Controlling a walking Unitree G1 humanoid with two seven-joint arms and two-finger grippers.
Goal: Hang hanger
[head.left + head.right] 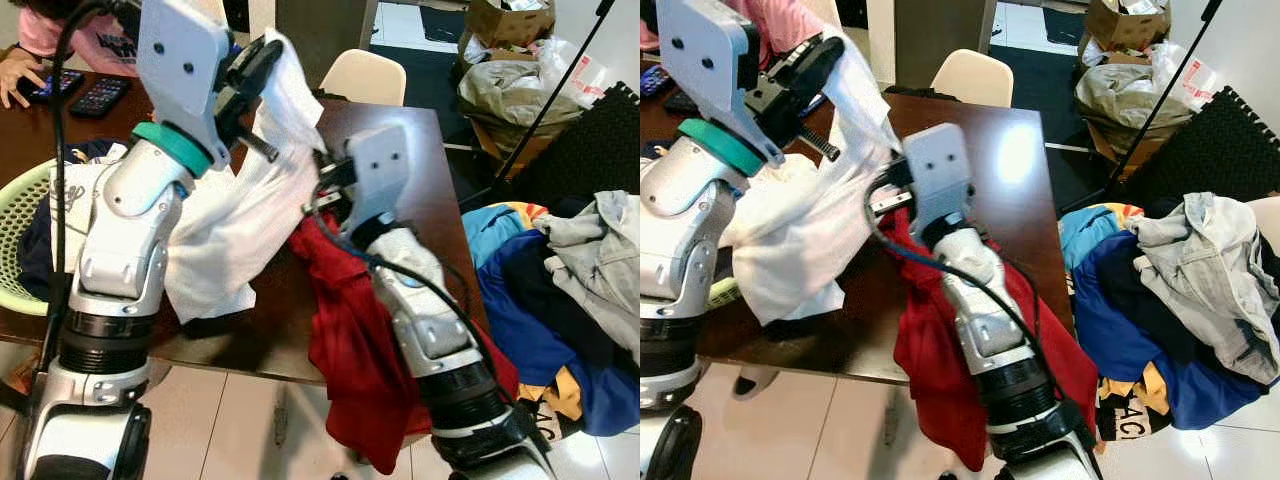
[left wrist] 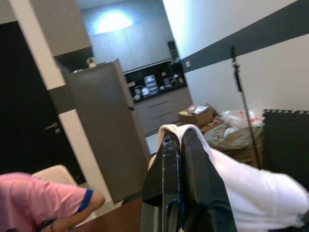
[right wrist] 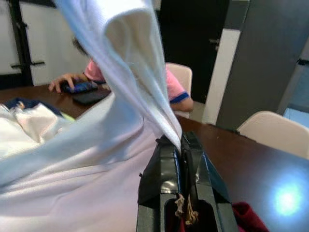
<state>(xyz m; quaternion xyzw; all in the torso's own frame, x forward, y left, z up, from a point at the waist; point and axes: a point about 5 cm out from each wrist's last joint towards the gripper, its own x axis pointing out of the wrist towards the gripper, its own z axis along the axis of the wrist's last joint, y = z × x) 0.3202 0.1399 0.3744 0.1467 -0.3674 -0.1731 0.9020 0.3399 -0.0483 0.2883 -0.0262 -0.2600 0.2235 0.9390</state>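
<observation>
A white garment (image 1: 235,225) hangs stretched above the dark wooden table (image 1: 400,130). My left gripper (image 1: 262,58) is raised high and shut on the garment's top edge, as the left wrist view confirms with white cloth (image 2: 241,188) draped over the closed fingers (image 2: 193,183). Lower and to the right, my right gripper (image 1: 318,188) is shut on another edge of the same garment (image 3: 120,92), its fingers (image 3: 166,169) pinching the fabric. A red garment (image 1: 350,340) lies under my right arm and hangs over the table's near edge. I see no hanger.
A green laundry basket (image 1: 18,215) holding clothes stands at the table's left. A person in pink (image 1: 60,35) sits at the far side by a phone and remote (image 1: 98,95). A beige chair (image 1: 365,75) stands behind the table. A clothes pile (image 1: 560,290) covers a chair on the right.
</observation>
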